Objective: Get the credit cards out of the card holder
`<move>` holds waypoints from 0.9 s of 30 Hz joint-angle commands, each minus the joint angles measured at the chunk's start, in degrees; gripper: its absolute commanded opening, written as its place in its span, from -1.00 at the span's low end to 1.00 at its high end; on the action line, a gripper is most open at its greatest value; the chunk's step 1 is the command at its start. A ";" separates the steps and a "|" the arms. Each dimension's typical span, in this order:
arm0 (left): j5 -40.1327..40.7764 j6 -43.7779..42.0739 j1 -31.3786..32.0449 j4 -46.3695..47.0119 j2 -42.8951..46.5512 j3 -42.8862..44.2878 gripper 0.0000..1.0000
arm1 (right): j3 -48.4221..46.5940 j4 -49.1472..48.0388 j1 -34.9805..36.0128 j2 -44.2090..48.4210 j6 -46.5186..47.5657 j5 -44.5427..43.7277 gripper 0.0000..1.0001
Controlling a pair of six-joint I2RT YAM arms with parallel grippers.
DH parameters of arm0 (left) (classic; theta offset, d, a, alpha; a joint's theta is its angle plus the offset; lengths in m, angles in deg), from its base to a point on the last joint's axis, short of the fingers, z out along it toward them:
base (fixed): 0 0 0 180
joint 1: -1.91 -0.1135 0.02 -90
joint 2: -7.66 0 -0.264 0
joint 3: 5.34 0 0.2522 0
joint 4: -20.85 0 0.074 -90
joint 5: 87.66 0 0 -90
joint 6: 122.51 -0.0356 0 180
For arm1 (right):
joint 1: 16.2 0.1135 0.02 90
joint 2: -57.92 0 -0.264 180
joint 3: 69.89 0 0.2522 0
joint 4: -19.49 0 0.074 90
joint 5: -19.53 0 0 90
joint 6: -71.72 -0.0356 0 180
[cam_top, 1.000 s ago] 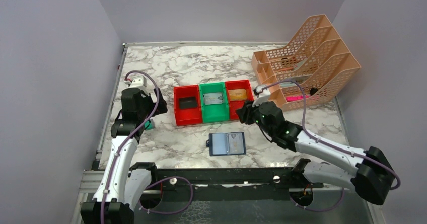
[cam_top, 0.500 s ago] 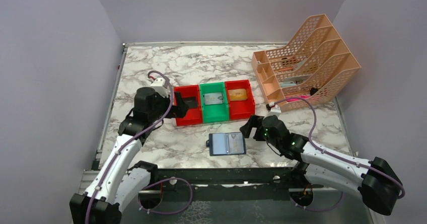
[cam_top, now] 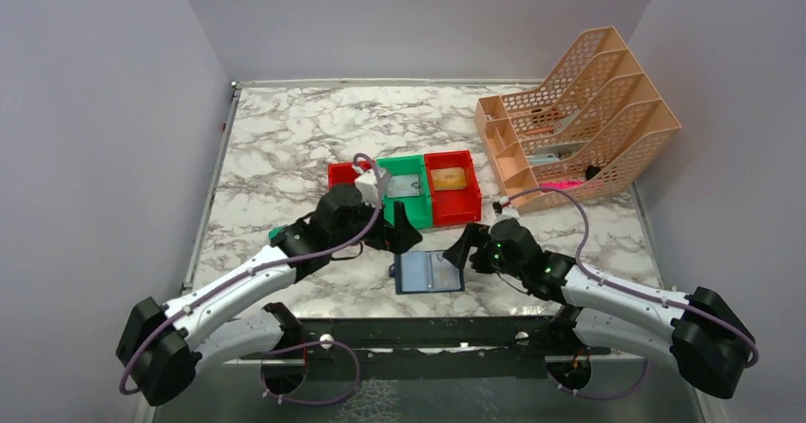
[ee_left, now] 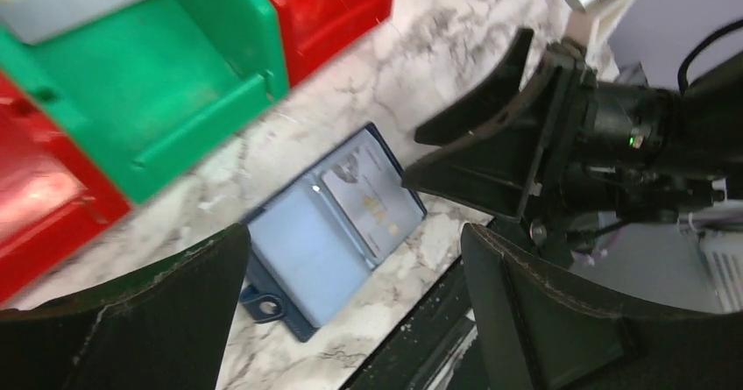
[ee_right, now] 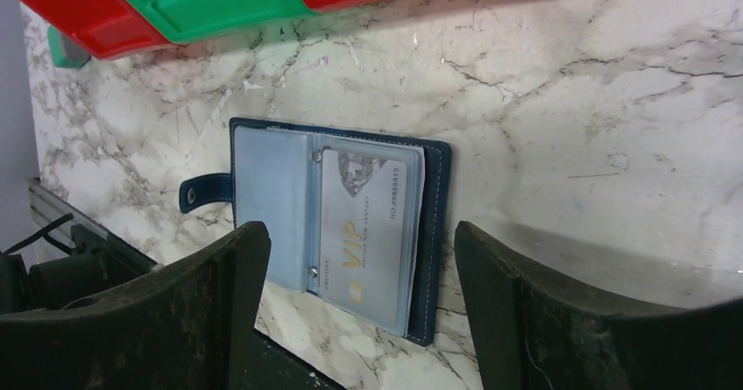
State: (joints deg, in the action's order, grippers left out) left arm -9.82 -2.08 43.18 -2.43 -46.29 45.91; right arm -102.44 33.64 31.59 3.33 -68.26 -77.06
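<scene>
The navy card holder (cam_top: 430, 273) lies open on the marble near the front edge, snap tab to the left. A pale credit card with gold "VIP" lettering (ee_right: 364, 223) sits in its right clear pocket, also visible as the card (ee_left: 368, 202) in the left wrist view. A gold card (cam_top: 451, 179) lies in the right red bin and a silver card (cam_top: 403, 186) in the green bin. My left gripper (cam_top: 394, 235) hovers open just above-left of the holder (ee_left: 307, 250). My right gripper (cam_top: 463, 250) stands open at the holder's (ee_right: 434, 232) right edge, empty.
Three joined bins, a red bin (cam_top: 340, 169), a green bin (cam_top: 418, 216) and a second red bin (cam_top: 454, 216), stand just behind the holder. A teal block (cam_top: 278, 234) lies left under my left arm. An orange file rack (cam_top: 580, 109) fills the back right. A black rail (cam_top: 428, 328) runs along the near edge.
My left arm swung right from the table's left side, past the left red bin, to the holder. My right gripper drew back from the right red bin to the holder and opened.
</scene>
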 commanded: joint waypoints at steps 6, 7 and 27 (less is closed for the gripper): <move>5.39 6.61 14.44 11.34 -12.98 -1.71 0.70 | -1.91 0.20 0.20 -5.06 -2.34 4.98 0.24; 5.77 7.25 15.13 12.00 -14.20 -1.91 0.67 | -1.87 -0.18 0.20 -5.27 -2.40 5.45 0.17; 7.90 12.34 18.05 16.25 -27.78 -2.29 -0.09 | -3.83 -0.25 0.20 -9.90 -2.24 6.88 -0.25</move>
State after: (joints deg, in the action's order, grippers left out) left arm -3.99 9.51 60.87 11.40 -73.33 42.90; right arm -103.64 33.00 31.59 -6.37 -70.77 -70.31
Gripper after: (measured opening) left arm 0.481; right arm 0.386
